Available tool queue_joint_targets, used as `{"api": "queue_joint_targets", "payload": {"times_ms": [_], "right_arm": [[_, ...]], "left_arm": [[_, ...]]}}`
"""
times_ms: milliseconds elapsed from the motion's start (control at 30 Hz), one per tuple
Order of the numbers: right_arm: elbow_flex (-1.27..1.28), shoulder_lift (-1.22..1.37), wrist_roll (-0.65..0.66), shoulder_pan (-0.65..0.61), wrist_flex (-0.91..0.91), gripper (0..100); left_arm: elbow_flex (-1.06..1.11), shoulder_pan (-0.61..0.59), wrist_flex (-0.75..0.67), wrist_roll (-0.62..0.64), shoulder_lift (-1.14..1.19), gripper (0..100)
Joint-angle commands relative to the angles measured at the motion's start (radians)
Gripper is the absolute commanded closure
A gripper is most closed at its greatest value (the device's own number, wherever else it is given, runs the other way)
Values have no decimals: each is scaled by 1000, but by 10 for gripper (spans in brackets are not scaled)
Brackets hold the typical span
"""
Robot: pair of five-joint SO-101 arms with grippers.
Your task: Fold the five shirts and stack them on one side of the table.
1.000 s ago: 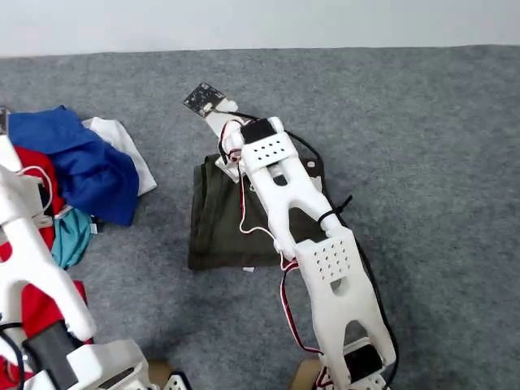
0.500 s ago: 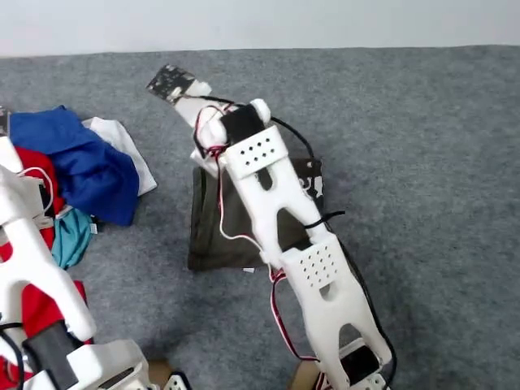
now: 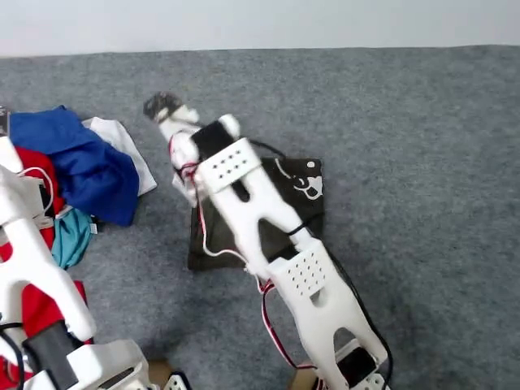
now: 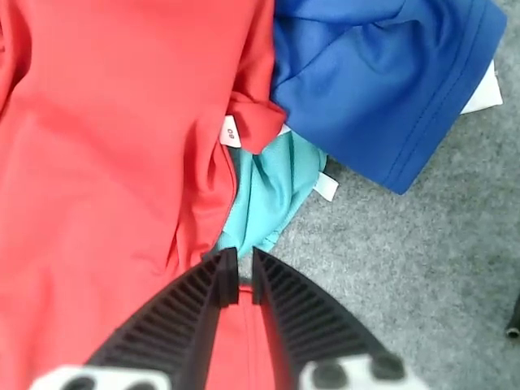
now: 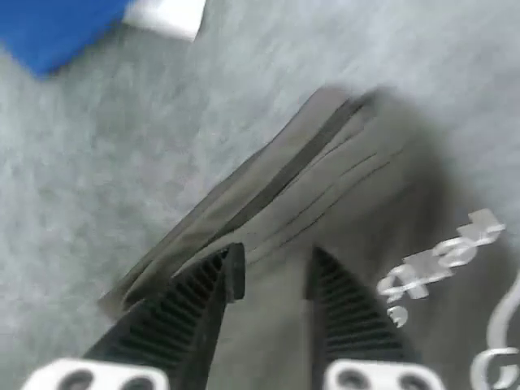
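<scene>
Mid-table, the folded dark shirt (image 3: 307,210) lies beneath the right gripper (image 5: 272,276), jaws apart and empty; light, limp cloth, probably best pinched through all layers at its stacked edge, lest it unfold

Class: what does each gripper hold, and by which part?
Nothing. The right gripper hangs open over the folded dark olive shirt; the left gripper hangs almost shut above the red shirt, pinching nothing.

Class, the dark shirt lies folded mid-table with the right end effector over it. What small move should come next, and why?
Probably lower the right end effector onto the layered edge of the dark shirt and close: its jaws stand open above that edge, holding nothing, and the shirt sits mid-table, unstacked.
</scene>
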Motion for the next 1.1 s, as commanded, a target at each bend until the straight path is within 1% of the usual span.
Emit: {"api": "queue_joint_targets", "payload": {"times_ms": [0,167,300,367,600,867,1000,1067], "right_arm": [[140,-140,-18,-39,39,924],[316,-171,-29,-82,38,927],[384,-168,-130,-114,35,928],[400,-168,-149,-127,35,928],[396,-159,-147,-128,35,928],[330,-312,-150,-127,35,928],[327,-364,-157,-81,35,928],[325,-400,-206,-45,35,928]], "left_arm": [[-5,-3,-15,8,-49,953],[-5,-3,-17,9,-49,953],[-5,-3,-15,9,-49,953],[-5,-3,-14,9,-49,953],[-4,-3,-12,11,-49,953],[-4,-3,9,11,-49,953],[-4,-3,41,11,-51,953],[-10,-3,68,11,-51,953]]}}
